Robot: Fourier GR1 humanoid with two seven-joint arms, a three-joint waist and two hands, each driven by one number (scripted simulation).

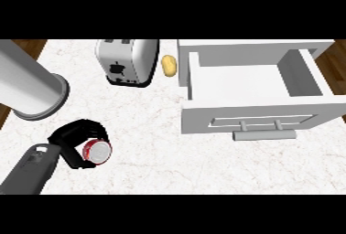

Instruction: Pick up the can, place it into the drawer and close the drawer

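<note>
Fingers (91, 126): black, curled round the can (96, 152); holding it, the can's silver top and red rim showing between fingers and thumb. Left hand (69, 142): low at the view's left, over the bench (169, 160); whether the can rests on the bench or is lifted off it cannot be told. Forearm (30, 170): grey, coming in from the lower left edge. Can, position: in the left hand, at the bench's near left part, well apart from the drawer (202, 116). Drawer: white, pulled open, at the right of the bench; its inside bare and pale (the inner right wall is dark grey); front panel toward the viewer, with a grey bar handle (264, 134) on it. Toaster (127, 61): silver and black, at the far edge, left of the drawer. Small yellow oval item (169, 65): between toaster and drawer, just beside the drawer's far left corner; kind cannot be told. Large grey cylinder (30, 84): at the bench's left edge, beyond the hand, with a wider rim at its nearer end. Bench: white, marbled.
</note>
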